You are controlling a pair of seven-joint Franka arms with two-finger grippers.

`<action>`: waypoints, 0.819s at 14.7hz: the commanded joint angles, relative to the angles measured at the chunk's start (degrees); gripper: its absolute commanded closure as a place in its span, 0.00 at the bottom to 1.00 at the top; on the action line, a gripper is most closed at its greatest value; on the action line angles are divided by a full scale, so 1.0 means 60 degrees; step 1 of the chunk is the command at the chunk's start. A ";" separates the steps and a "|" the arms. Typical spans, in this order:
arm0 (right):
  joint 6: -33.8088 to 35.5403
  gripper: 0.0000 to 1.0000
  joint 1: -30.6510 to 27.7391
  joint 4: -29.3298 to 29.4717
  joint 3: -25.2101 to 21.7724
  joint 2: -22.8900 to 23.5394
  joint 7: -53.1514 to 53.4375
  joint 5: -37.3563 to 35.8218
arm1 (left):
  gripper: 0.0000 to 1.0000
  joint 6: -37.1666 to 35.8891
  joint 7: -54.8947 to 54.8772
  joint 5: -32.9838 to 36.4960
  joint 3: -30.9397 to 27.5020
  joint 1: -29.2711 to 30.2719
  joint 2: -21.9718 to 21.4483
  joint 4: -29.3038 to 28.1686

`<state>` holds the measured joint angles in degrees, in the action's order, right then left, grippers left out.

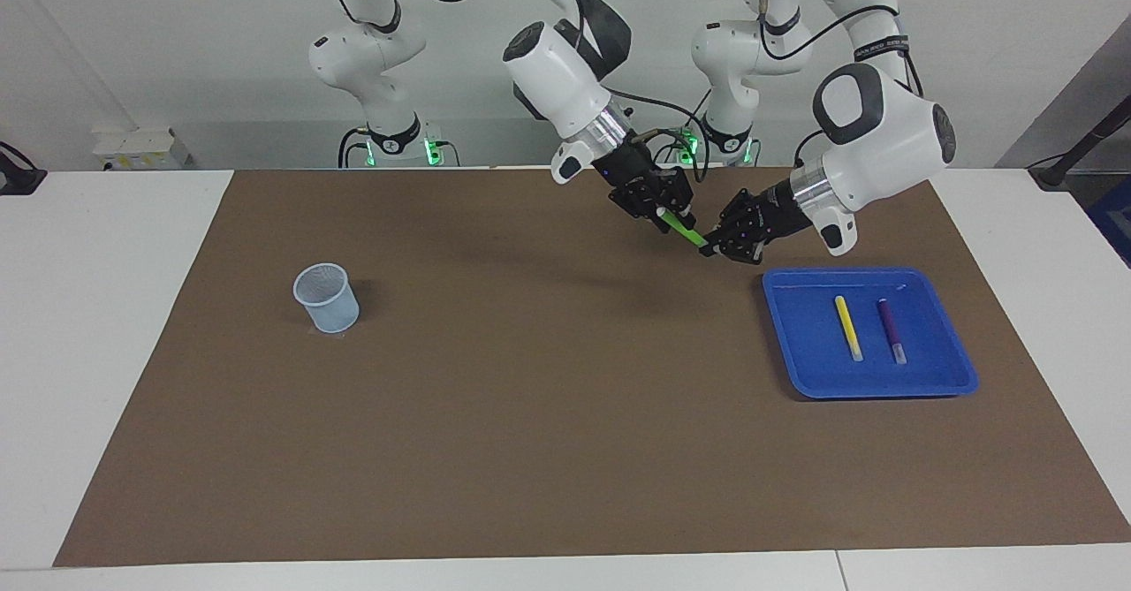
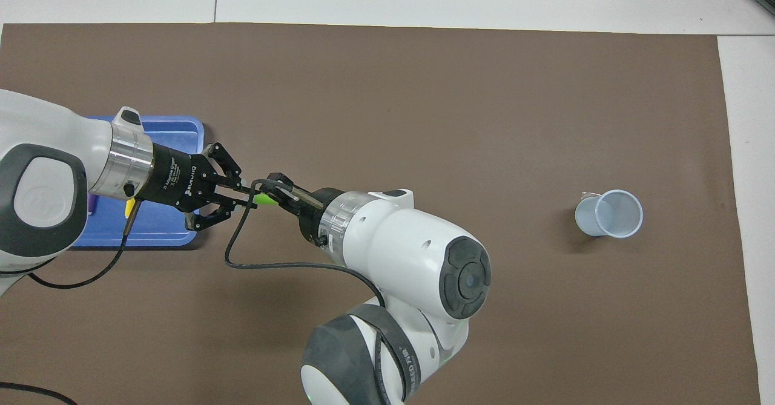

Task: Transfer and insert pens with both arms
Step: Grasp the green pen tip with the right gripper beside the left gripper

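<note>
Two white arms meet in mid-air over the brown mat [image 1: 530, 414], just beside the blue tray [image 1: 959, 370] at the left arm's end of the table; the left gripper [image 1: 711, 246] is clenched on one end of the green pen [image 1: 685, 230], which slants between the two hands clear of the mat; the right gripper [image 1: 664, 211] sits at the pen's whitish-capped end, its fingers around the shaft, though whether they have pinched it cannot be told; the yellow pen [image 1: 848, 327] and the purple pen [image 1: 891, 330] lie side by side, apart, in the tray; a pale blue cup [image 1: 327, 298] stands upright toward the right arm's end.
</note>
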<state>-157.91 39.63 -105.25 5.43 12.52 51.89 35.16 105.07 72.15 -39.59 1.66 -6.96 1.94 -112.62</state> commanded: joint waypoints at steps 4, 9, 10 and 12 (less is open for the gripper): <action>-0.0063 0.75 -0.0028 0.0037 0.0018 0.0066 -0.0270 0.0218 | 1.00 0.0140 0.0104 -0.0154 -0.0101 -0.0115 -0.0353 -0.0375; -0.0034 1.00 -0.0087 0.0008 0.0018 0.0066 -0.0284 0.0233 | 1.00 0.0111 0.0104 -0.0154 -0.0101 -0.0115 -0.0353 -0.0375; -0.0048 1.00 -0.0101 0.0008 0.0003 0.0066 -0.0328 0.0233 | 1.00 0.0097 0.0104 -0.0154 -0.0101 -0.0115 -0.0353 -0.0375; -0.0019 1.00 -0.0116 0.0008 0.0003 0.0066 -0.0474 0.0233 | 1.00 0.0082 0.0075 -0.0154 -0.0101 -0.0115 -0.0353 -0.0375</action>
<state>-157.75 39.57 -105.42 5.39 12.60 51.57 35.16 105.13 72.16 -39.60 1.52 -7.00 1.87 -112.72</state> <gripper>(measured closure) 0.815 0.833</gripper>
